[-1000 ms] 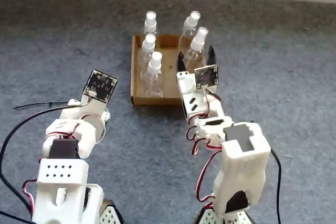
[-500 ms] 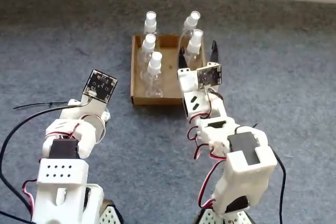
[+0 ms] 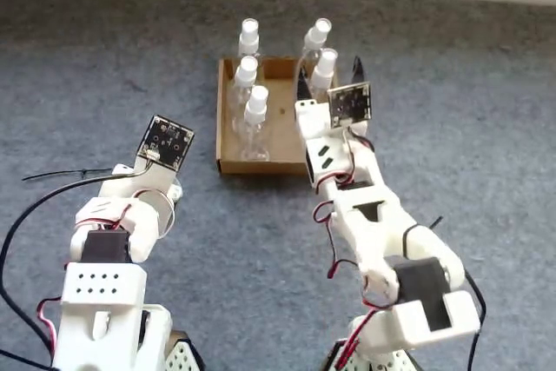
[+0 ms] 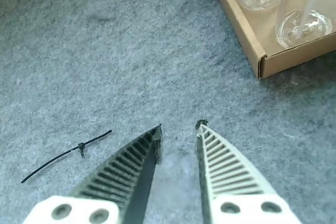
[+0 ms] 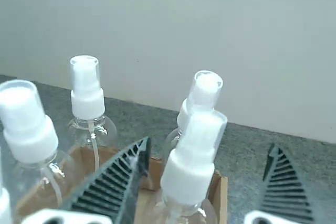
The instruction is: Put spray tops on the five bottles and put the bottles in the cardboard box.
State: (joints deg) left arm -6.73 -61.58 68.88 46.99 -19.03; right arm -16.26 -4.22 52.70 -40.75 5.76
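The cardboard box (image 3: pixel 228 132) lies at the middle back of the grey carpet. Two clear bottles with white spray tops (image 3: pixel 255 109) (image 3: pixel 246 73) stand inside along its left side. Two more (image 3: pixel 249 36) (image 3: pixel 317 36) stand at its far edge; I cannot tell if they are inside. A fifth capped bottle (image 3: pixel 324 65) (image 5: pixel 193 148) stands upright at the box's right side, its base hidden. My right gripper (image 3: pixel 329 78) (image 5: pixel 209 147) is open around it, fingers apart from the top. My left gripper (image 4: pixel 179 128) hovers open over bare carpet, left of the box's near corner (image 4: pixel 262 66).
A black cable tie (image 4: pixel 68 153) (image 3: pixel 65 174) lies on the carpet left of the left arm. A pale wall runs behind the box. Grey carpet stretches to both sides of the box and in front of it.
The right arm has risen, its open fingers moving along the fifth bottle. That bottle went from leaning to upright. The left arm kept still.
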